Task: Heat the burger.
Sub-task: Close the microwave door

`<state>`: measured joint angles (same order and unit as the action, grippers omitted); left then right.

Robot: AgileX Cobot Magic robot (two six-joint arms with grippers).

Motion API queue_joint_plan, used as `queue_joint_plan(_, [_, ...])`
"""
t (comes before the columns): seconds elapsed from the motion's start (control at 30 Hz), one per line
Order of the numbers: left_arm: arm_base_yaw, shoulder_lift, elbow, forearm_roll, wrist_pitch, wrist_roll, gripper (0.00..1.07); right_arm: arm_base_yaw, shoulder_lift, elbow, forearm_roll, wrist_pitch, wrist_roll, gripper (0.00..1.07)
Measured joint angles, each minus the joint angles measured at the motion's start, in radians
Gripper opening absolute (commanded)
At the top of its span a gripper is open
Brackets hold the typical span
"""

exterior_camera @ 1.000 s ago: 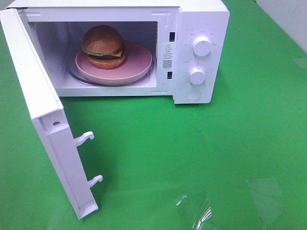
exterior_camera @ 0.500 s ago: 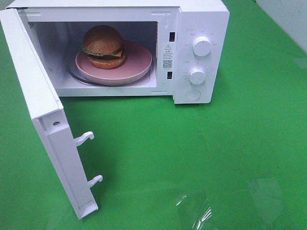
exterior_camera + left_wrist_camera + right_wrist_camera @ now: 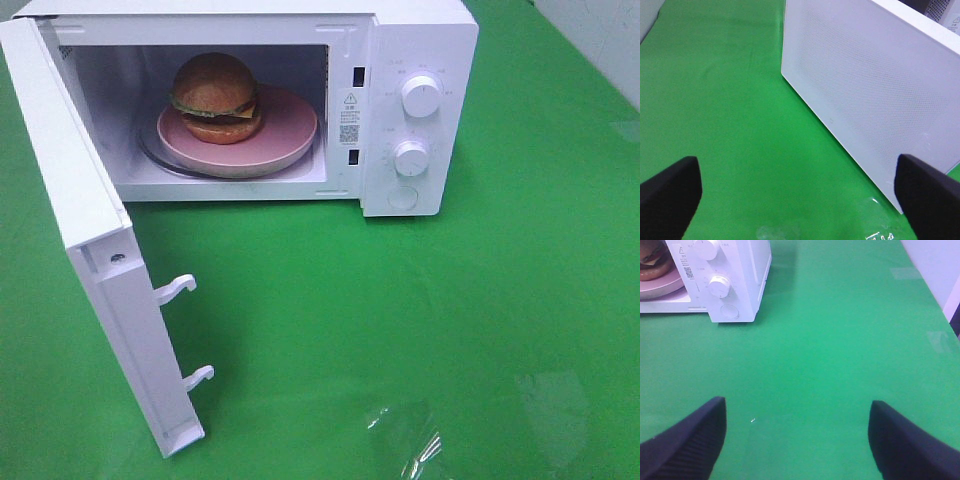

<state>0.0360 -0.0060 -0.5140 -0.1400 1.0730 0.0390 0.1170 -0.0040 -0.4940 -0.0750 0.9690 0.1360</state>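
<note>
Spreading across every view is the green surface [image 3: 450,330], and at its far side stands a white microwave [image 3: 420,40] with its door [image 3: 70,190] swung wide to the near left. Only the high camera sees the whole plate and burger in the cavity: a round pink plate [image 3: 290,130] lies there, and the burger [image 3: 213,85] sits on the plate's left part, bun up. The same view alone shows two latch hooks [image 3: 175,290] on the door's inner edge, but neither arm. The left wrist camera gives only the door's dotted outer face and bare green, so the burger is hidden from it. The right wrist camera catches the two knobs [image 3: 421,96], a round button [image 3: 402,198] below them, and a sliver of plate and burger cut off by the picture's edge. A shiny clear patch [image 3: 420,445] on the near surface is hard to make out. The left jaws stand spread wide over bare green with nothing between them, on the outer side of the door. The right jaws are likewise wide apart and empty, nearer than the control panel. The burger lies well apart from both, far and left of the right jaws.
</note>
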Motion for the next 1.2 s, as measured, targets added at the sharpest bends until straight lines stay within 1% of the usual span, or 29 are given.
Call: queue_joint_plan(1.2, [0.000,0.000,0.000,0.000,0.000,0.000,0.96,0.000,0.000,0.000,0.000,0.000,0.000,0.76])
